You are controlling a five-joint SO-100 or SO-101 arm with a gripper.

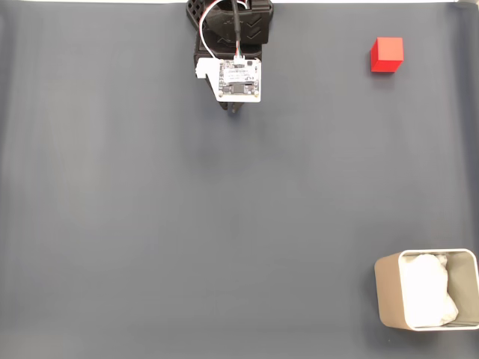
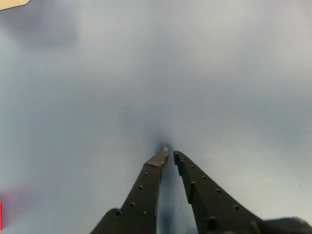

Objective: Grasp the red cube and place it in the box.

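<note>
— What am I looking at from your end?

— I'm watching the arm (image 1: 233, 56) sitting folded at the top middle of the fixed view, its white board facing up. In the wrist view the gripper (image 2: 170, 155) is pointing down at the grey mat (image 1: 187, 224), and its 2 fingers (image 2: 146, 187) are lying nearly together with just a thin gap at the tips. It's clenched on nothing.

— And the cube?

— The cube (image 1: 387, 54) is sitting at the upper right of the fixed view, well apart from the arm and resting on the mat. In the wrist view I'm only getting a red sliver (image 2: 1, 215) at the lower left edge.

— The box?

— The box (image 1: 389, 293) is standing at the lower right corner, partly cut by the frame, with white padding (image 1: 428, 290) showing inside it. It's well apart from the cube.
</note>
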